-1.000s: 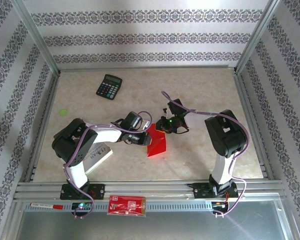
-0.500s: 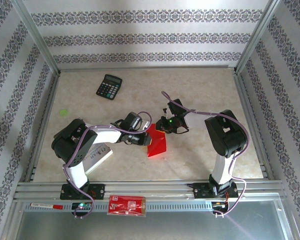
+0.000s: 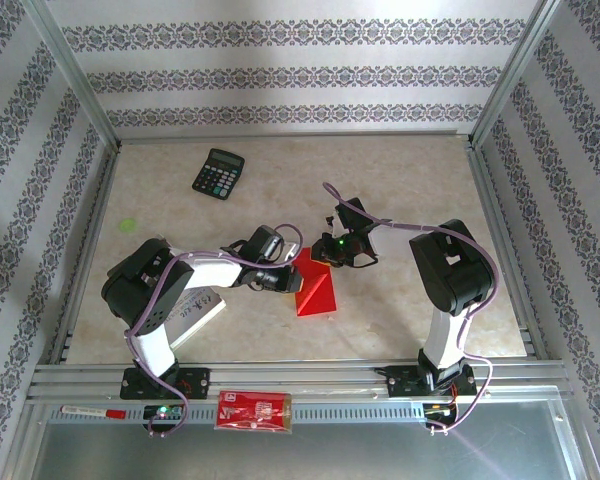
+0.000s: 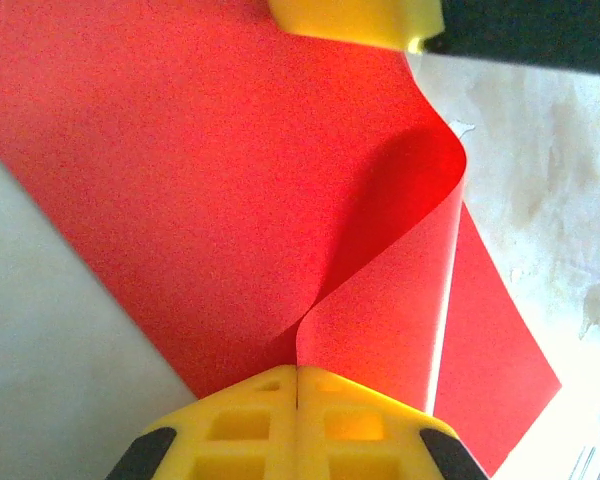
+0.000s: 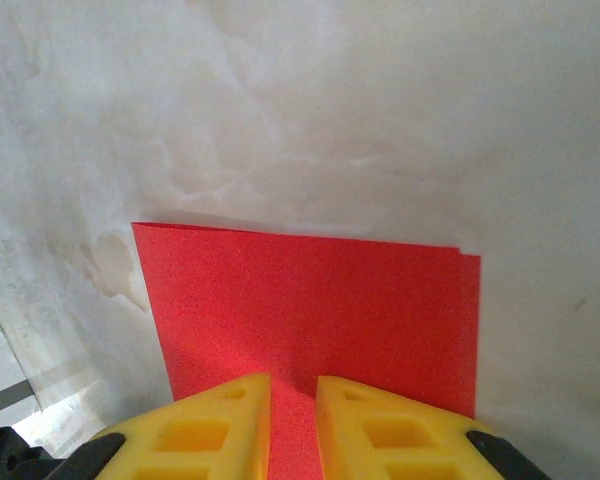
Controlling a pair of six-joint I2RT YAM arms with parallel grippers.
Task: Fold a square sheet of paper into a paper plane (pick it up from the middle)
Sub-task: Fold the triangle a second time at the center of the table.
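Note:
The square sheet of paper (image 3: 317, 290) is bright red and lies mid-table, folded over into a rough rectangle, not a dart. My left gripper (image 3: 288, 277) is at its left edge. In the left wrist view this gripper (image 4: 298, 372) is shut on a pinched ridge of the sheet (image 4: 180, 180), and one flap curls up and over. My right gripper (image 3: 330, 258) is at the sheet's far end. Its yellow fingers (image 5: 210, 430) stand slightly apart over the flat red sheet (image 5: 310, 300), which shows through the gap. One of its fingers (image 4: 350, 20) shows in the left wrist view.
A black calculator (image 3: 218, 173) lies at the back left. A white printed booklet (image 3: 195, 312) sits under the left arm. A red printed packet (image 3: 253, 411) and a pen (image 3: 90, 411) rest on the front rail. A small green mark (image 3: 128, 225) is at the left.
The left gripper has stayed in place, but the red sheet looks a little narrower and flatter. The right arm has not moved.

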